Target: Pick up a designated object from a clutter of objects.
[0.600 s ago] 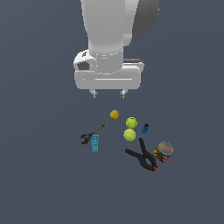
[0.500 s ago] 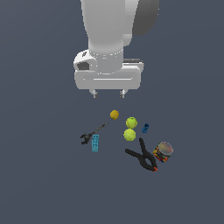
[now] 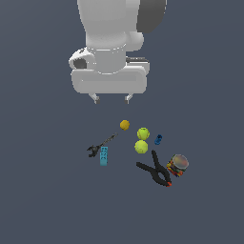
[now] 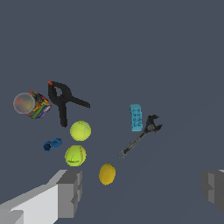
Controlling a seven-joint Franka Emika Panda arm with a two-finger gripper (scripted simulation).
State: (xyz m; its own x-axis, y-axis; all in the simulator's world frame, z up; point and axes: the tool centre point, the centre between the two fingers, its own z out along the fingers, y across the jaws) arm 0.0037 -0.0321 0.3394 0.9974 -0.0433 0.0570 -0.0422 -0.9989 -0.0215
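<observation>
gripper (image 3: 111, 99) hangs with jaws wide and nothing in them, upper middle of the exterior view, while the two tennis balls (image 3: 143, 134) (image 3: 141, 147) sit touching at centre, next to the orange ball (image 3: 124, 125) and black clamp (image 3: 155, 169).

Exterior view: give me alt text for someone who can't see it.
A white robot arm's open tool hangs above small clutter on a dark floor: an orange ball, two tennis balls, a blue cylinder, wrench, cyan block, black clamp and colourful can.
</observation>
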